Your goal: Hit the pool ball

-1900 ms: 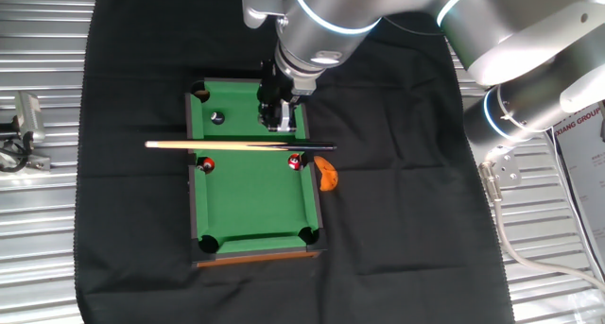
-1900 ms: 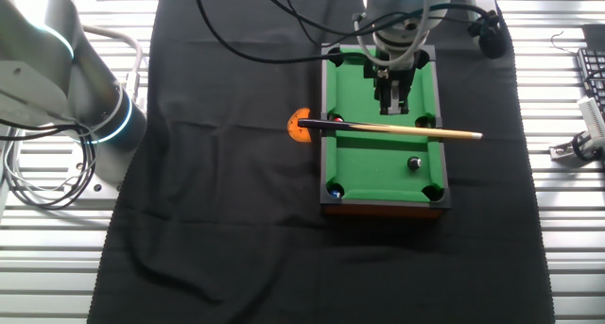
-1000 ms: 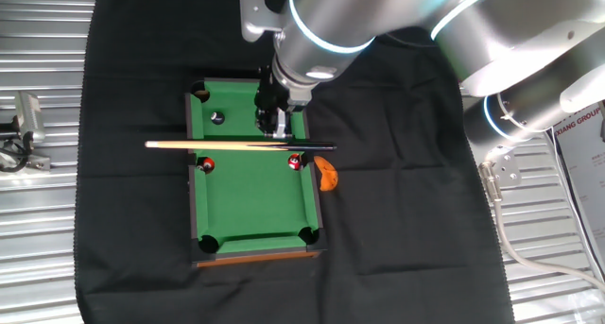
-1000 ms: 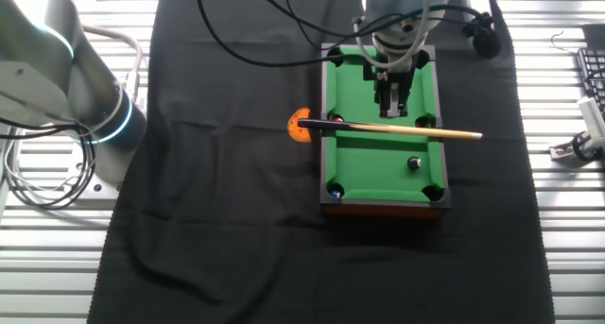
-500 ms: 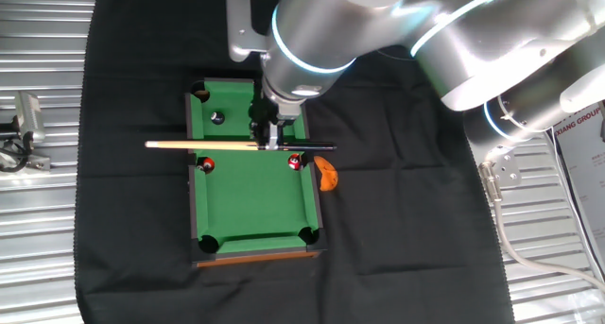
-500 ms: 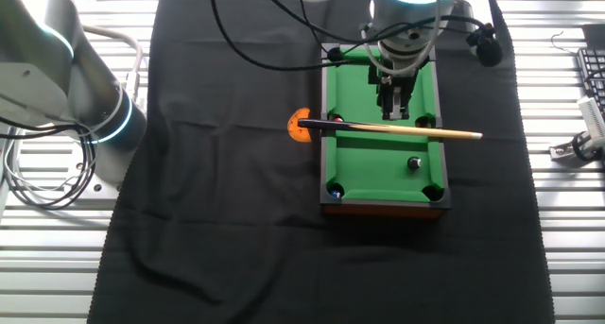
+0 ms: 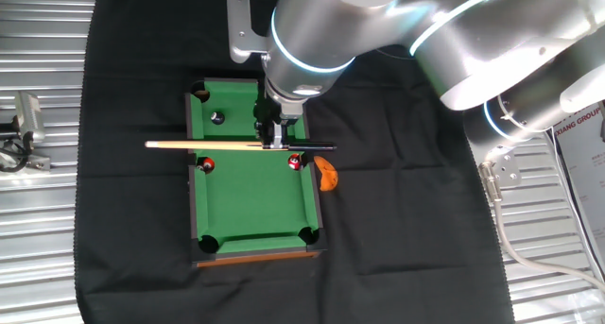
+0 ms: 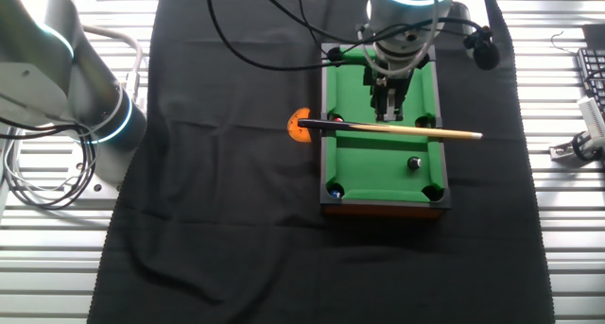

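Gripper (image 7: 271, 140) sits right at the cue (image 7: 203, 145), which lies across the pool table (image 8: 383, 168). Can't tell if the fingers are closed on it. Pool ball (image 7: 216, 118) is near the table's corner pocket, apart from the cue. Risk: off-centre grasp pivots the cue, knocking a red ball (image 7: 295, 162).

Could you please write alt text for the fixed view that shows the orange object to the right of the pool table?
A robot arm's gripper reaches down at a wooden cue lying across a small green pool table on black cloth. A black pool ball sits on the felt beyond the cue, and two red balls lie just on its near side.
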You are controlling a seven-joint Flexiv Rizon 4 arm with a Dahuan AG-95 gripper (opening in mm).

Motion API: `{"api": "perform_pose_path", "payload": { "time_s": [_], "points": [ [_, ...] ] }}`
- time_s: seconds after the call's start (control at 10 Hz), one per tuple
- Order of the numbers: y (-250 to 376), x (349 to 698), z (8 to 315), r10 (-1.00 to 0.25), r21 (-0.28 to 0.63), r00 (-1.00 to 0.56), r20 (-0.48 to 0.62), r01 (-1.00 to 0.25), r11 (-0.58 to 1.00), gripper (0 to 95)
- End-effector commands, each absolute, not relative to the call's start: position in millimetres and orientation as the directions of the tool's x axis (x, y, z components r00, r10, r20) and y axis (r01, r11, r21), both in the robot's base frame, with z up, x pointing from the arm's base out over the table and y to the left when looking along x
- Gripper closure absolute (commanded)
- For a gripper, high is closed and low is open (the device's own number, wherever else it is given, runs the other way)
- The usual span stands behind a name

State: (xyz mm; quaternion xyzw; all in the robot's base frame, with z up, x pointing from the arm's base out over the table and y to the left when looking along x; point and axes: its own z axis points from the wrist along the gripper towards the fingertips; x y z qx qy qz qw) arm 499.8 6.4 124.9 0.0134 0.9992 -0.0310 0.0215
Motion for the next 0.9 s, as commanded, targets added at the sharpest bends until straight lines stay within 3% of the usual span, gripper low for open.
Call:
{"api": "perform_pose_path", "payload": {
  "time_s": [0.1,0.6,0.7,0.9],
  "points": [
    [5.4,499.6,121.8,0.025,-0.061,-0.999,-0.047,0.028,0.998,95.0],
    [12.3,500.9,116.6,0.044,-0.062,-0.998,-0.049,0.047,0.997,95.0],
    [16.6,501.5,114.0,0.048,-0.061,-0.998,-0.049,0.051,0.997,76.0],
    [18.6,502.0,110.3,0.046,-0.062,-0.998,-0.049,0.049,0.997,76.0]
  ]
}}
